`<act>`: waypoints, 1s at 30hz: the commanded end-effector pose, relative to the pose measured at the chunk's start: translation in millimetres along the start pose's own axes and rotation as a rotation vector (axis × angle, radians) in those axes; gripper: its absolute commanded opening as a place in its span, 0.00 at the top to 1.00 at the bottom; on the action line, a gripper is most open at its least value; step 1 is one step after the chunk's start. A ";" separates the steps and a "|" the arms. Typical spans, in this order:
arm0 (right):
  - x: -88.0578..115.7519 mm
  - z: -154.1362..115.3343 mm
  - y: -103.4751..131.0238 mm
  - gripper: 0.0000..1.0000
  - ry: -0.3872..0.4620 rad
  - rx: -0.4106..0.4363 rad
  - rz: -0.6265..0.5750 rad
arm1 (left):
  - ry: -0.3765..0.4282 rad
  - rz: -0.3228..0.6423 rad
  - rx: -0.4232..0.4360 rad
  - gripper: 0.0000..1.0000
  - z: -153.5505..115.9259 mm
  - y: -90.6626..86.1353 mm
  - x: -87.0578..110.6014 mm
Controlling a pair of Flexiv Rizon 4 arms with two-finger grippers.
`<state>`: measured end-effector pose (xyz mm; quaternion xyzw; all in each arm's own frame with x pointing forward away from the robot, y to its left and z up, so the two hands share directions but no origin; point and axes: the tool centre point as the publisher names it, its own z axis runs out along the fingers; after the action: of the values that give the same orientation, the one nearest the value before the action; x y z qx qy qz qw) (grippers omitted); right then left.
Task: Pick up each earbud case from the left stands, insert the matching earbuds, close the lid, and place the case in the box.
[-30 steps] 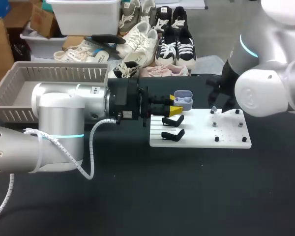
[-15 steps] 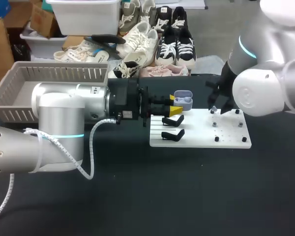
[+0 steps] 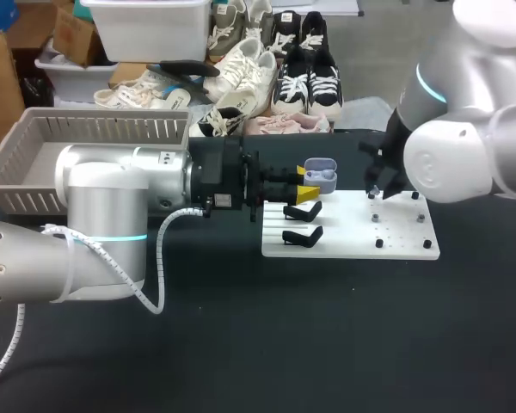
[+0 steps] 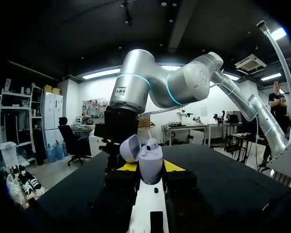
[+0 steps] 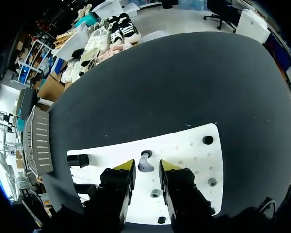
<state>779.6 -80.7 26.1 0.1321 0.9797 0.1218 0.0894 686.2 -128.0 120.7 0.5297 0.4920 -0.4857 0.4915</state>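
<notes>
**Grasping the earbud ahead of insertion.** The left gripper [image 4: 149, 167] clamps the lavender earbud case [image 4: 150, 165] by its body, with the lid [image 4: 130, 148] hinged open. It is at the far left edge of the white board [image 3: 404, 238], just beyond two empty black stands [image 3: 301, 211]. The right gripper [image 5: 147, 166] stands over the far right part of the board. Its fingers are narrowly parted and straddle a small pale earbud [image 5: 145, 163] that sits on the board; neither finger visibly presses it yet.

The step in hand is judged to be the pinch on this earbud. To do it well, the gripper should be centred so that both yellow tips meet the earbud together. An off-centre closure would likely tip or flick so small and smooth a part. A light pinch, followed by a straight lift clear of the neighbouring pegs [image 5: 208, 140], should preserve the earbud's orientation for its socket. The left arm is best held steady, case opening uppermost. The grey basket [image 3: 103, 129] sits at the far left of the tabletop [image 3: 241, 344].
</notes>
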 end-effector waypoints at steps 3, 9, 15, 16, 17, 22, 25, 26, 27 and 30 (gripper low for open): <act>-0.5 1.7 3.2 0.75 0.004 0.005 0.000 | -0.001 0.001 -0.002 1.00 0.1 -0.2 0.5; -0.2 3.9 3.9 1.00 0.009 0.010 -0.001 | -0.001 0.001 -0.002 1.00 0.1 -0.2 0.5; -0.1 3.8 4.0 1.00 0.010 0.012 0.001 | -0.001 0.001 -0.002 1.00 0.1 -0.2 0.5; 0.0 2.8 3.6 1.00 0.009 0.012 0.002 | -0.001 0.001 -0.002 1.00 0.1 -0.2 0.5; 0.0 1.8 3.2 1.00 0.008 0.012 0.003 | -0.001 0.001 -0.002 1.00 0.1 -0.2 0.5; 2.2 -8.0 1.7 1.00 0.000 0.002 0.005 | -0.001 0.001 -0.002 1.00 0.1 -0.2 0.5; 5.6 -15.3 -0.2 1.00 -0.006 -0.005 0.005 | -0.001 0.001 -0.002 1.00 0.1 -0.2 0.5; 7.1 -18.6 -1.0 1.00 -0.011 -0.009 0.003 | -0.001 0.001 -0.002 1.00 0.1 -0.2 0.5; 8.5 -22.7 -1.9 1.00 -0.019 -0.014 0.002 | -0.001 0.001 -0.002 1.00 0.1 -0.2 0.5; 12.6 -37.3 -4.3 1.00 -0.031 -0.038 0.003 | -0.001 0.001 -0.002 1.00 0.1 -0.2 0.5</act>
<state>778.7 -80.0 46.1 0.1325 0.9776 0.1340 0.0939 686.2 -128.0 120.7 0.5297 0.4920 -0.4857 0.4915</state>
